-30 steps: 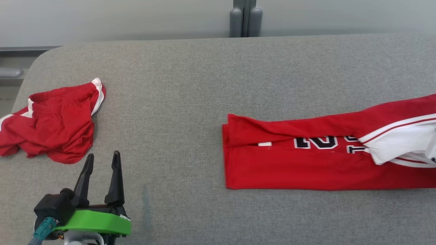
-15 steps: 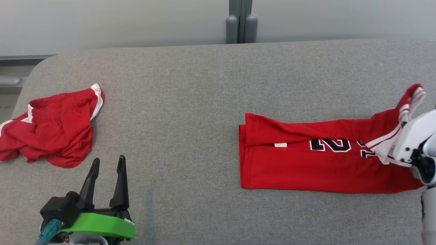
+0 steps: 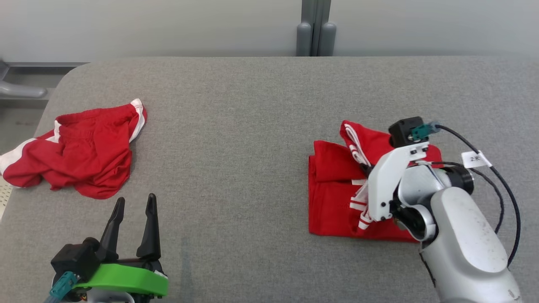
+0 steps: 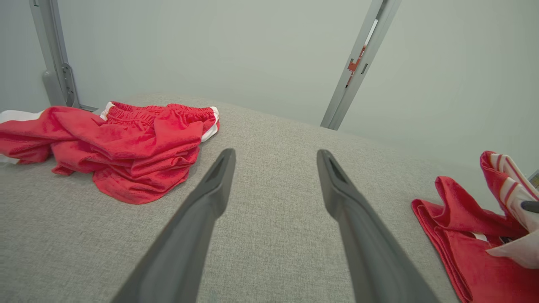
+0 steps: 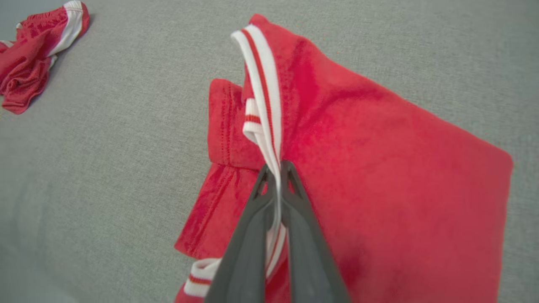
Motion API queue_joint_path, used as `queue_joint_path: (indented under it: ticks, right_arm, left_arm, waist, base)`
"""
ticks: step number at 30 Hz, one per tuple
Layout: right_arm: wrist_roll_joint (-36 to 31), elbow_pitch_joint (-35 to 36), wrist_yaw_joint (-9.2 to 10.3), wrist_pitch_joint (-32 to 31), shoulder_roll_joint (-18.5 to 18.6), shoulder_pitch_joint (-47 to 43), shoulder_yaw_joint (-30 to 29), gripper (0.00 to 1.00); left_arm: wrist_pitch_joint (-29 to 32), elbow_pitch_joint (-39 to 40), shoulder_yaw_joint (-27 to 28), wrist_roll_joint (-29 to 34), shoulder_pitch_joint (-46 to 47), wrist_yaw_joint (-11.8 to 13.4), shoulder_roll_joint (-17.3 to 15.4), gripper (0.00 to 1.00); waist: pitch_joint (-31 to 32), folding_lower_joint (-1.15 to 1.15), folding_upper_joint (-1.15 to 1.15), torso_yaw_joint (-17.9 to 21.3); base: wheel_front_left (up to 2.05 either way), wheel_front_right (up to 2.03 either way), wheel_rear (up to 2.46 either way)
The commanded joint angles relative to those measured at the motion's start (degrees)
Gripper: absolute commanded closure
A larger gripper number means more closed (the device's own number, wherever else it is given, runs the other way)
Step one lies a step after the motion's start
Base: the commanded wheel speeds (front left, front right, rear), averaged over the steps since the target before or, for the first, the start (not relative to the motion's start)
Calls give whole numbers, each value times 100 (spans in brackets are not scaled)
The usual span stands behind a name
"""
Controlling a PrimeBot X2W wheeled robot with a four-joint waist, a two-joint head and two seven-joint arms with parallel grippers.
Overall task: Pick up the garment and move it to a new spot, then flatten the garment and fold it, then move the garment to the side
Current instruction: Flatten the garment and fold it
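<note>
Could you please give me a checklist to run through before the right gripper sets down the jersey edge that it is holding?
1. Right gripper shut on the white-and-red striped trim of the red jersey: ok.
2. Trim laid flat on the layer beneath: not ok, it is raised.
3. Left gripper open, empty, apart from the jersey: ok.
4. Crumpled red shorts lying apart from the jersey: ok.
5. Fold edges lined up: cannot tell, the right arm covers them.
</note>
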State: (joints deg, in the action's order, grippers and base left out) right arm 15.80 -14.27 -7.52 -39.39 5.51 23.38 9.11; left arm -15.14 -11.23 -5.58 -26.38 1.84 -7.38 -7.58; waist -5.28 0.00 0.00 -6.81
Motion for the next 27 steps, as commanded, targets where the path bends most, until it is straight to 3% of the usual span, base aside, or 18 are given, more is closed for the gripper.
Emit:
queue_joint_path:
  ticks: [1,9,18,19,20,27]
  right_arm:
    - [68,-143,6,76,-50,100,87,100]
    - [313,-1349,6,574,-250,565,357,100]
    - [1106,-2494,6,1174,-256,1124,1020,100]
    - [1149,-2621,6,1243,-257,1176,1068,25]
    - [1192,-2715,6,1302,-257,1218,1089,0]
    - [1508,-3038,6,1880,-258,1460,1236,0]
  left_arm:
    - [2,-13,-6,-38,40,-14,0,0]
    - [2,-51,-128,-63,123,-14,1,0]
    - [2,-112,-217,-115,180,-14,0,0]
    - [2,-113,-224,-112,174,-14,7,0]
    - [2,-115,-228,-107,171,-14,13,0]
    - [2,-142,-195,-110,122,-14,20,0]
  waist:
    - [7,0,0,-54]
    - [-30,0,0,-244]
    - [-97,0,0,-444]
    - [-100,0,0,-460]
    - [-101,0,0,-471]
    - [-42,0,0,-466]
  base:
    - [0,0,0]
    - [0,0,0]
    - [0,0,0]
    - [0,0,0]
    - [0,0,0]
    - [0,0,0]
